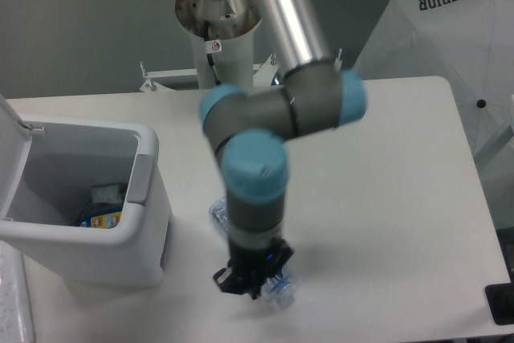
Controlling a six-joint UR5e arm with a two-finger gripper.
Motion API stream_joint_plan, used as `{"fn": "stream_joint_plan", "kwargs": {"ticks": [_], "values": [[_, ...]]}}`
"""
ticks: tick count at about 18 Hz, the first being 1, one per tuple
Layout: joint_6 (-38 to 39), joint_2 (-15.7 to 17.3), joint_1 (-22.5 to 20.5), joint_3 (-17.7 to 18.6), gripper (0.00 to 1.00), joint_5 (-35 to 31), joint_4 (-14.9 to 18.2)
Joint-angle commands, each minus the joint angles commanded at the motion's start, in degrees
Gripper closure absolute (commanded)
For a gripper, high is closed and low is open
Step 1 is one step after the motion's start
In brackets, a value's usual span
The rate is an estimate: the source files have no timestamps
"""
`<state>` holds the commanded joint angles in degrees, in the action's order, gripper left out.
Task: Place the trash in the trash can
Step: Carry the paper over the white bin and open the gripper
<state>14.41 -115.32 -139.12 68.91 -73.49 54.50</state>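
The trash I see on the table is a crushed clear plastic bottle (218, 211); its bluish neck (281, 291) points toward the table's front edge. My gripper (250, 274) points down at a slight tilt over the bottle's neck half, and its wrist hides the bottle's middle. The fingers are together above the bottle, so the gripper is closed. The white trash can (144, 234) stands at the left with its lid swung back. Inside it lies a small white crumpled scrap (105, 193).
A blue-and-yellow packet (101, 218) lies in the can beside the scrap. The robot's base (218, 54) stands at the table's back edge. A white canopy marked SUPERIOR (450, 30) is beyond the table's right side. A black object (499, 304) sits at the front right corner.
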Motion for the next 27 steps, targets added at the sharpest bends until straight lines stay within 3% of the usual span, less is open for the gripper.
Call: {"fn": "stream_joint_plan", "kwargs": {"ticks": [8, 16, 19, 27], "values": [[1.7, 10.8, 0.8, 0.7, 1.00, 7.0, -0.2], [-0.2, 12.6, 9.3, 1.3, 1.00, 7.6, -0.4], [-1.7, 13.6, 13.8, 5.7, 1.00, 7.2, -0.5], [-2.7, 15.1, 17.1, 12.1, 1.00, 7.2, -0.4]]}}
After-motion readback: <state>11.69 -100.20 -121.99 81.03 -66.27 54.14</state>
